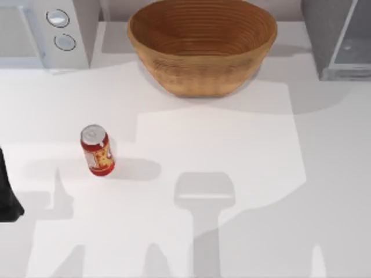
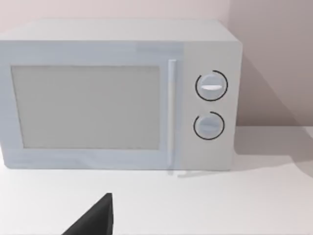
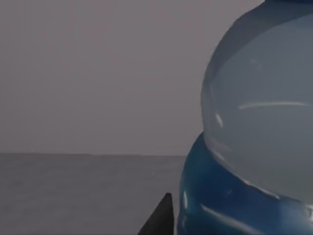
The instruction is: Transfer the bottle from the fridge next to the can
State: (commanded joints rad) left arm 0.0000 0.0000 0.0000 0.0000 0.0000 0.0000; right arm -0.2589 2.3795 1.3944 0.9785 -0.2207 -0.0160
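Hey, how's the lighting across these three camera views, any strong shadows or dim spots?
Top view: bright, with sharp grey shadows of the arms across the white table, and the short red drink can casts a shadow toward the table's right. Left wrist view: evenly lit white box with two round knobs, soft shadow on the wall beside it. Right wrist view: dim grey surroundings, with highlights on the clear plastic bottle.

Can [image 1: 97,150] on counter [image 1: 243,174] left-centre, basket [image 1: 202,45] behind at mid-back, microwave [image 1: 43,32] back-left corner, fridge [image 1: 339,37] back-right, bottle [image 3: 254,137] w/in fridge.
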